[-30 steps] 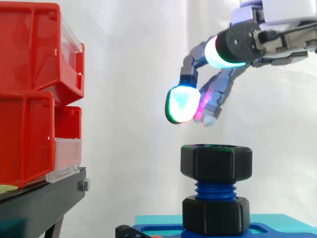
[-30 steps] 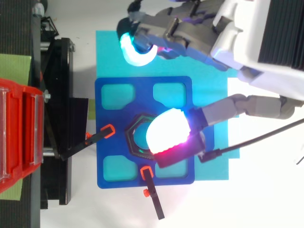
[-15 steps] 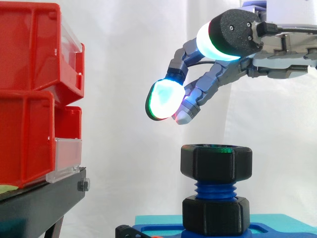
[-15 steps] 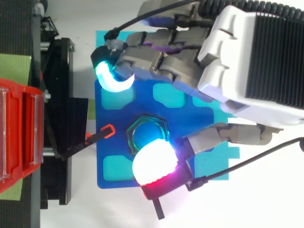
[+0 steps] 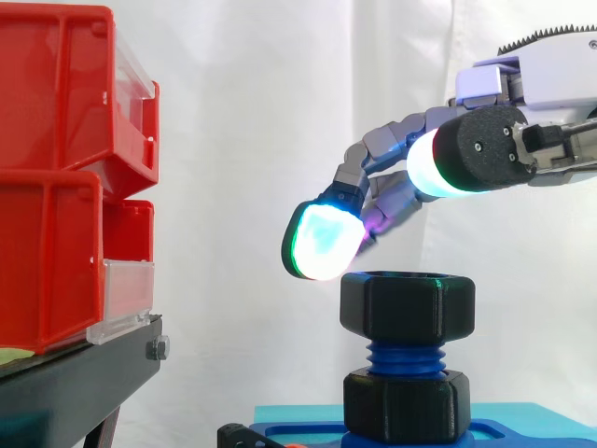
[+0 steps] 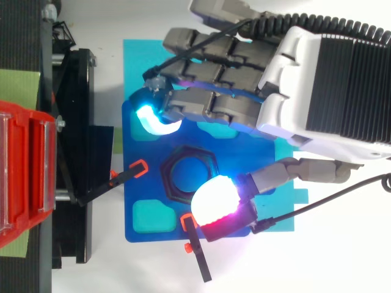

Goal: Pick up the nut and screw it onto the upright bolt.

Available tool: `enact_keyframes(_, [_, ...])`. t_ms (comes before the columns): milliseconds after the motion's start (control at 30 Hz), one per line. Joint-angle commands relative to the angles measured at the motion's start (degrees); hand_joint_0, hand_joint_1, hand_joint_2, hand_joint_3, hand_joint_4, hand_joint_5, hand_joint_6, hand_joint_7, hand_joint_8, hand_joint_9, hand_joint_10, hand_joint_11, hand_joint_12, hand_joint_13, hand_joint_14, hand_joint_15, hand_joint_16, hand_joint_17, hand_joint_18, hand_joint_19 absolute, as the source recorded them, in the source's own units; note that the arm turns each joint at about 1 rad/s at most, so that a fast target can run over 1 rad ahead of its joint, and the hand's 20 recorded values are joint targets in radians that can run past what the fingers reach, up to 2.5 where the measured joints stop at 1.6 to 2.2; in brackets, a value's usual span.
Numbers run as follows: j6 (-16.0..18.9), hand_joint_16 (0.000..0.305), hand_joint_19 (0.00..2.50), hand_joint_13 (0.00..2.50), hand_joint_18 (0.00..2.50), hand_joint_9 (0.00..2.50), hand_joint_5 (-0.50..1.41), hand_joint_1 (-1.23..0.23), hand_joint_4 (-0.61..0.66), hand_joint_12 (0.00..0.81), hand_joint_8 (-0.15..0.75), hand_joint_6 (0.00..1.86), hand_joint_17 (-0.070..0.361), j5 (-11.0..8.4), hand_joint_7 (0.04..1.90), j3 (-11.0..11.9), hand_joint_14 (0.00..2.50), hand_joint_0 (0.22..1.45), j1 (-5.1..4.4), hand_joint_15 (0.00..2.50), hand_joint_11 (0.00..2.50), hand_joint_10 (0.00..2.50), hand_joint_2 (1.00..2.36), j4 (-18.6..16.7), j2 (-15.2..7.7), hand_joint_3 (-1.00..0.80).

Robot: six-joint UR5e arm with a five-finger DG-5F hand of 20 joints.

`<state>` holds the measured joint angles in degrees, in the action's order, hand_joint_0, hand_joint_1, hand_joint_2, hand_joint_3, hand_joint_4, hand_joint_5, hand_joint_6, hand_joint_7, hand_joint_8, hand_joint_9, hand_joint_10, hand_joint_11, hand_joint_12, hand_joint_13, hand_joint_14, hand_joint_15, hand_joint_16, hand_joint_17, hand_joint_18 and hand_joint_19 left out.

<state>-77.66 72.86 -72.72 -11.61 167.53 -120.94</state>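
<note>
A black hex nut (image 5: 407, 303) sits atop the blue threaded bolt (image 5: 405, 357), which stands upright from a black hex base (image 5: 405, 403) on a blue plate (image 6: 146, 238). From above, the nut (image 6: 187, 176) shows as an open hexagon ring. My hand (image 5: 476, 154) hovers over it from the right, open. One glowing fingertip (image 5: 322, 243) hangs just above the nut's left top edge. In the top view the fingers (image 6: 154, 117) lie on one side of the nut and the thumb pad (image 6: 215, 204) on the other, with nothing held.
Stacked red bins (image 5: 56, 177) rest on a black stand (image 5: 75, 383) at the left. The blue plate lies on a cyan mat (image 6: 137, 67). Two black clamps with orange tips (image 6: 137, 168) (image 6: 192, 244) hold the plate's edges.
The hand has come down toward the nut. The thumb pad moved toward the nut's lower right corner in the top view, still above it, and the fingers moved in beside the nut.
</note>
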Motion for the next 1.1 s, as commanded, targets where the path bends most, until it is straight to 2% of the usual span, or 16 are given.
enact_keyframes(0, [0.06,0.039,0.0,0.14,0.0,0.2,-0.19,-0.22,0.04,0.333,0.172,0.5,0.088,0.0,0.81,-0.06,0.0,0.44,-0.08,0.0,0.0,0.0,1.0,0.17,0.0,-0.5])
enact_keyframes(167, [-0.03,0.04,0.0,0.01,0.0,0.07,-0.18,-0.14,0.1,0.32,0.132,0.5,0.091,0.09,0.94,0.03,0.0,0.45,0.01,0.0,0.0,0.0,1.0,-0.01,0.0,-0.5])
enact_keyframes(200, [-0.03,0.041,0.0,0.0,0.0,0.02,-0.17,-0.1,0.17,0.323,0.128,0.5,0.091,0.09,1.05,0.03,0.0,0.45,0.01,0.0,0.0,0.0,1.0,-0.01,0.0,-0.5])
enact_keyframes(267, [-0.03,0.041,0.0,0.0,0.0,0.0,-0.17,-0.09,0.16,0.325,0.12,0.5,0.092,0.0,1.07,-0.06,0.0,0.45,0.01,0.0,0.0,0.0,1.0,-0.01,0.0,-0.5])
enact_keyframes(300, [-0.03,0.042,0.0,0.0,0.0,0.0,-0.19,-0.09,0.04,0.326,0.119,0.5,0.094,0.09,0.89,-0.06,0.0,0.45,0.01,0.0,0.0,0.0,1.0,-0.01,0.0,-0.5])
enact_keyframes(333, [-0.03,0.042,0.0,0.0,0.0,0.0,-0.22,-0.1,-0.01,0.327,0.12,0.5,0.095,0.09,0.79,0.03,0.0,0.45,0.01,0.0,0.0,0.0,1.0,-0.01,0.0,-0.5])
enact_keyframes(400, [-0.03,0.043,0.0,0.0,0.0,0.0,-0.23,-0.1,0.0,0.332,0.129,0.5,0.097,0.09,0.73,-0.06,0.0,0.44,0.01,0.0,0.0,0.0,1.0,-0.01,0.0,-0.5])
enact_keyframes(667, [-0.03,0.041,0.0,0.15,0.0,0.17,-0.22,-0.13,0.06,0.342,0.184,0.5,0.092,-0.26,0.66,-0.06,0.0,0.45,0.01,0.0,0.0,0.0,1.0,0.17,0.0,-0.5])
enact_keyframes(1067, [-0.03,0.04,0.0,0.21,0.0,0.23,-0.2,-0.13,0.12,0.349,0.21,0.5,0.091,-0.09,0.69,-0.06,0.0,0.45,0.01,0.0,0.0,0.0,1.0,0.25,0.0,-0.5])
